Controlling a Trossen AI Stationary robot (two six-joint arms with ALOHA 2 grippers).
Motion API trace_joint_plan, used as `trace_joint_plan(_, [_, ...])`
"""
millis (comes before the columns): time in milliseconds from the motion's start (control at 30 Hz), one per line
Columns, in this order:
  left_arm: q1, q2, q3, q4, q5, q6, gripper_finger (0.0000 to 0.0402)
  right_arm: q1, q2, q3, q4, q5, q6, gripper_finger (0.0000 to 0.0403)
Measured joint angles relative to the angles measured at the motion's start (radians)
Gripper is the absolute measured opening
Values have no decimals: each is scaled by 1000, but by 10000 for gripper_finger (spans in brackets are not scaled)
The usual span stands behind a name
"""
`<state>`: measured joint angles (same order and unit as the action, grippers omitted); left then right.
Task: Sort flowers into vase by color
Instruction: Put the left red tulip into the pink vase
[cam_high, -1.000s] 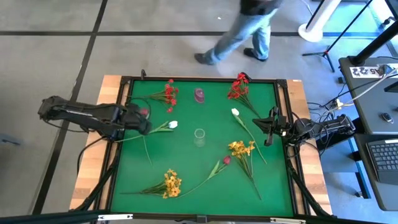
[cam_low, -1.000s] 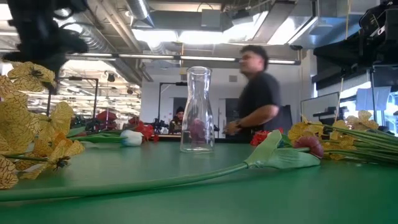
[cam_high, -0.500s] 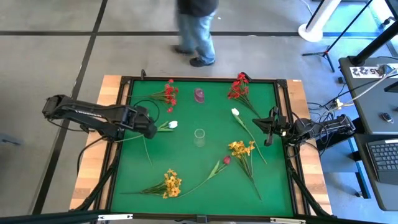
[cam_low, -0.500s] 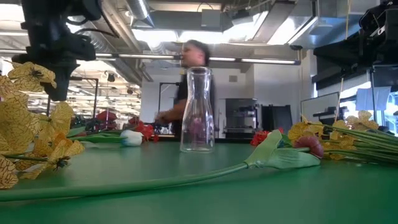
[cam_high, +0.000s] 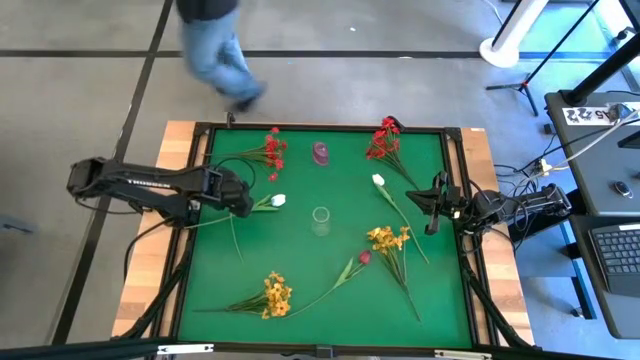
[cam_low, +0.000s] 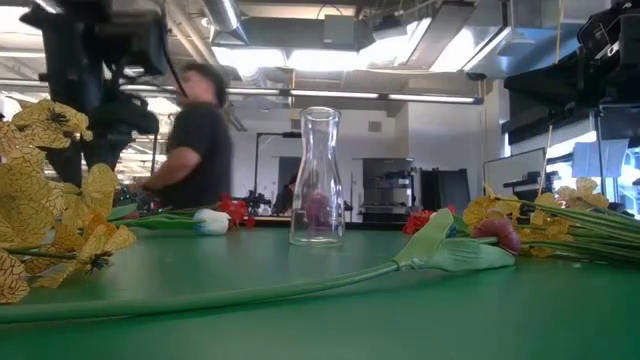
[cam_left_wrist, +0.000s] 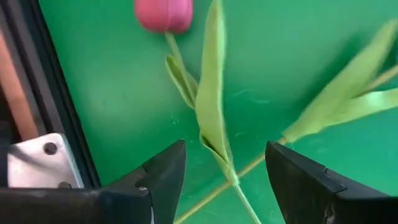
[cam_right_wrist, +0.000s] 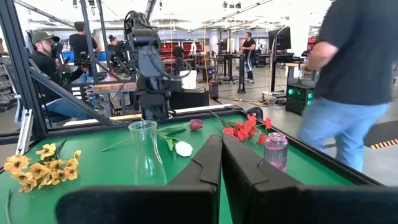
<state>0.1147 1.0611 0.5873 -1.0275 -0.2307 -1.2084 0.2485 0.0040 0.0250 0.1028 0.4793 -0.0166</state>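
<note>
This is a robotics lab in an open, industrial hall. The green-topped bench (cam_high: 300, 250) stands on a grey concrete floor (cam_high: 80, 90) marked with dark lines. Beside the bench, on the right arm's side, a dark desk (cam_high: 600, 200) carries a laptop (cam_high: 618, 255) and loose cables. Above the bench, exposed ducts and strip lights (cam_low: 330, 55) run along a bare ceiling. Beyond the bench's far edge stand other work tables with equipment, monitors (cam_right_wrist: 283, 37) and another robot arm (cam_right_wrist: 146, 56). Several people are there: one seated in a cap (cam_right_wrist: 46, 59), one walking past close to the bench (cam_right_wrist: 348, 74).
</note>
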Motion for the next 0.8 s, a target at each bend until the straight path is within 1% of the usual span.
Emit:
trace_joint_plan(267, [107,0,-81,136,52,61,215,0,0,0,0,0,0,14])
trace_joint_plan(400, [155,-1,-145,230,102,65,215,0,0,0,0,0,0,14])
trace_joint_plan(533, [200,-5,-196,251,125,62,215,0,0,0,0,0,0,14])
trace_joint_plan(600, [214,-6,-200,252,126,63,212,0,0,0,0,-1,0,14])
trace_joint_plan(700, [218,-3,-193,245,106,82,191,0,0,0,0,-1,0,14])
trace_joint_plan(800, [218,0,-175,238,65,92,150,0,0,0,0,-1,0,14])
